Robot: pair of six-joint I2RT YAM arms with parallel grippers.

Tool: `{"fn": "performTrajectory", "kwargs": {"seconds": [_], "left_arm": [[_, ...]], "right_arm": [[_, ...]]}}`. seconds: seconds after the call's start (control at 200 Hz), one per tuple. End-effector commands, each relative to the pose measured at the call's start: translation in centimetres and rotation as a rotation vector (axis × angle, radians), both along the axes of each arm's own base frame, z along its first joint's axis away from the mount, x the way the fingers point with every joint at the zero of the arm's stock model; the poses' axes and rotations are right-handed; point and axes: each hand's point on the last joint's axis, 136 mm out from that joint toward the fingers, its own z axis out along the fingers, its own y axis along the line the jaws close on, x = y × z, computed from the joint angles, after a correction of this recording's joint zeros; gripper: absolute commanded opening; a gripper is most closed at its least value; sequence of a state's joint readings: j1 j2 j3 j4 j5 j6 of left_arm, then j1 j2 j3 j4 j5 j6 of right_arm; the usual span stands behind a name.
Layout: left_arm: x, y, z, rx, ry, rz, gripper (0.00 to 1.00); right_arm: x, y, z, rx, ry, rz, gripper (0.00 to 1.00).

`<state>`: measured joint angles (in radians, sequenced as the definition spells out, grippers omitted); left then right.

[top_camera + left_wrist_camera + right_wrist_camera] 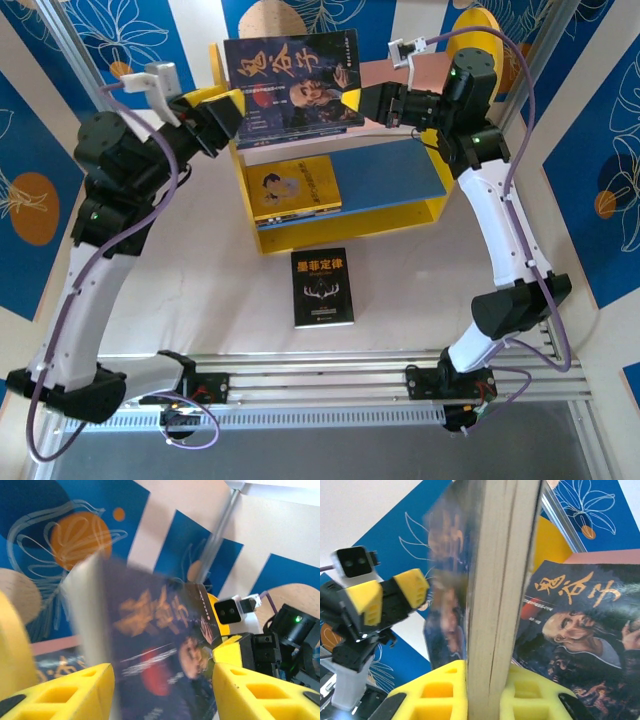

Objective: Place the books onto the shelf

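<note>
Portrait book [290,80] hangs tilted just above the shelf's [340,236] pink upper board [615,556], spanning left to right between your arms, right fingers [530,695] clenched on its page edge, left fingers [75,690] parted at the opposite edge.

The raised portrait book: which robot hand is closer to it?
Right: the right gripper clamps the portrait book; the left gripper stands open around its other edge.
</note>
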<state>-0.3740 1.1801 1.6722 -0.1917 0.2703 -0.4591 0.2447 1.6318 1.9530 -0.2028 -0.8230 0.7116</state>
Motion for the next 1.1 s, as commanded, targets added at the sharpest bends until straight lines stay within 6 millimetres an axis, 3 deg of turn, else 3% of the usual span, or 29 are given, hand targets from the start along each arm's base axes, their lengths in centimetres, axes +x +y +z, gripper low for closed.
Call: {"fn": "performTrajectory", "kwargs": {"seconds": [0.0,0.375,0.725,1.096], "left_arm": [[0.0,2.6,-0.5,0.066,0.002,0.153,0.55],[1.8,2.5,-3.2,0.114,0.078,0.189,0.55],[2.2,2.1,-3.8,0.126,0.081,0.175,0.55],[2.2,2.1,-4.0,0.134,0.083,0.176,0.55]], "right_arm": [[0.9,-0.2,0.4,-0.01,-0.011,-0.037,0.0],[2.6,1.4,-0.9,-0.043,0.044,-0.012,0.0],[2.7,3.1,-1.4,-0.072,0.06,0.034,0.0],[3.0,3.3,-2.0,-0.087,0.074,0.039,0.0]]}}
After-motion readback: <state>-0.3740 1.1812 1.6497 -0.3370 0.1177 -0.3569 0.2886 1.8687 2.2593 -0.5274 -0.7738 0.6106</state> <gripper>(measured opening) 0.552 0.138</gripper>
